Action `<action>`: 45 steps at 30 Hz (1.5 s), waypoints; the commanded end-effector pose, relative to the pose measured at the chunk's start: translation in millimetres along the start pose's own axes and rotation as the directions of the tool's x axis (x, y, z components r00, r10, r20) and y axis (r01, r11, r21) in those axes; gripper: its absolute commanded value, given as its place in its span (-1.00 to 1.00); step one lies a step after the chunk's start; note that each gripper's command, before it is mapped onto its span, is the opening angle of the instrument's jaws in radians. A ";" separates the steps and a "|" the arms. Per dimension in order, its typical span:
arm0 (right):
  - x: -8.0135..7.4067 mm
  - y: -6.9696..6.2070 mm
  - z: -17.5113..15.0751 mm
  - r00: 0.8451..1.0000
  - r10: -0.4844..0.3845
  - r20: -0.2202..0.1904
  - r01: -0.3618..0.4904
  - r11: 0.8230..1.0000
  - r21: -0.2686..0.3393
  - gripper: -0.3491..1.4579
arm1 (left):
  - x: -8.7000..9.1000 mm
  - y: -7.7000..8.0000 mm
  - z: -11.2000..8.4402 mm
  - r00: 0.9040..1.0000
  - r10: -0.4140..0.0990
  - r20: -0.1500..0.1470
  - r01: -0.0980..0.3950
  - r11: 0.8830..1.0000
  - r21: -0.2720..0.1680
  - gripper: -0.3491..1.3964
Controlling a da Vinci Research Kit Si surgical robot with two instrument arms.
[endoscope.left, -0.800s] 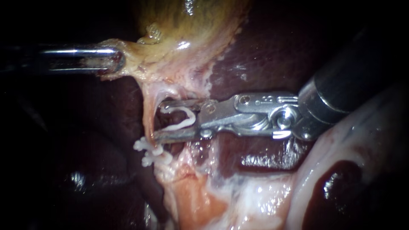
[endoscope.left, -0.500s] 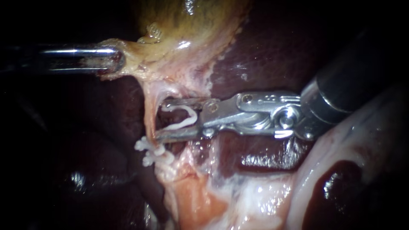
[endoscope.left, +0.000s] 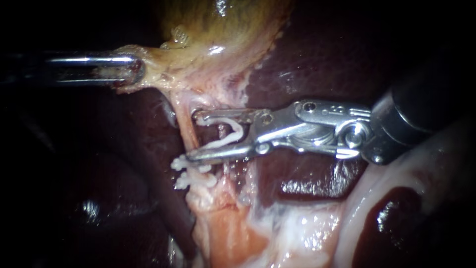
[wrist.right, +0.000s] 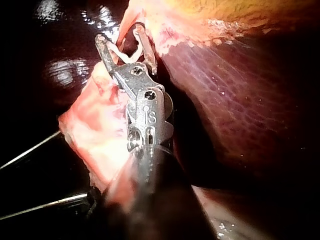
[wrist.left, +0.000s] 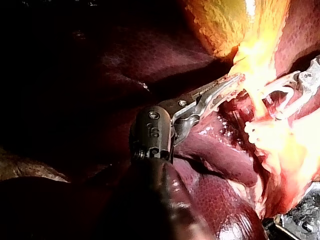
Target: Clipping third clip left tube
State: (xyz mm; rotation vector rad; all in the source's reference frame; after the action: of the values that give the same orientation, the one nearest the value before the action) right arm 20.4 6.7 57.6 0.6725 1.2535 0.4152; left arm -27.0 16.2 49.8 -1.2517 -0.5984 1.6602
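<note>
My right instrument (endoscope.left: 193, 137) has its jaws spread wide, and both of them press on the white clip (endoscope.left: 233, 135) seated between them, which is bent open like a V with its bend deep in the throat of the jaws. The left tube (endoscope.left: 185, 128), a pale pink strand, runs across the mouth of these jaws, right at their tips. I cannot tell whether it sits inside the clip's arms or just ahead of them. In the right wrist view the same strand crosses between the two tips of my right instrument (wrist.right: 120, 34).

Just outside my lower jaw, close to its tip, two clips (endoscope.left: 191, 180) are closed on the same tube, one next to the other.

My left instrument (endoscope.left: 134, 74) has its jaws pinched on the pale lower edge of the gallbladder (endoscope.left: 218, 34), well apart from my right jaws. The left wrist view shows a toothed jaw of my left instrument (wrist.left: 231, 83) biting into that yellowish tissue. Dark red liver (endoscope.left: 317, 64) lies behind and beside my right shaft.
</note>
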 end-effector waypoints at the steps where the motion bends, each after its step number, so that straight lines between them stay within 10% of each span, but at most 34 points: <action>1: -0.1 0.0 0.1 1.000 0.002 -0.004 -0.002 1.000 0.005 -0.11 | 0.0 0.0 0.0 1.000 0.000 0.000 0.000 1.000 -0.001 -1.00; 12: -2.1 -0.1 1.1 0.998 0.069 -0.002 -0.069 0.996 0.062 -0.11 | 0.0 0.0 0.0 1.000 0.000 0.000 0.000 1.000 -0.001 -1.00; 23: -3.5 2.6 1.6 0.996 0.092 -0.012 -0.091 0.995 0.046 -0.09 | 0.0 0.0 0.0 1.000 0.000 0.000 0.000 1.000 0.000 -1.00; 45: -2.1 4.1 6.9 0.990 0.129 -0.059 -0.123 0.988 0.089 -0.07 | 0.0 0.1 0.2 1.000 0.000 -0.001 0.000 1.000 0.001 -1.00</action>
State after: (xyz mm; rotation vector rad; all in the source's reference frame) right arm 26.8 6.7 63.0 0.8195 1.2995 0.4940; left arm -27.3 16.2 49.8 -1.2520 -0.5976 1.6600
